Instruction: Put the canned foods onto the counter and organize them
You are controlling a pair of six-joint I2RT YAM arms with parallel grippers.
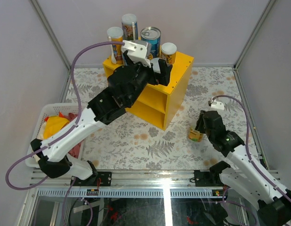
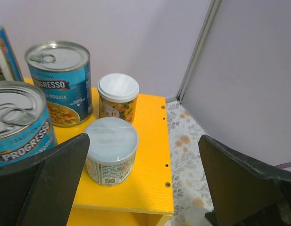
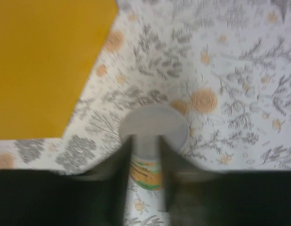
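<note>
Pale lilac walls boxed in the bench; fern-print cloth, evenly lit, aluminium posts in corners.

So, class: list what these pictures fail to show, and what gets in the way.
Top view: the black left arm covers part of the yellow wooden shelf unit's top.
Left wrist view: the nearest steel blue-labelled can is cut off by the left edge.
Right wrist view: blur; whether the right pincer touches the small pale-lidded can is unclear.

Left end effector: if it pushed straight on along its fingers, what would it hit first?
The left end effector would probably meet the short pale-lidded can first; it stands on the yellow counter between the open fingers. Depth is unclear.
</note>
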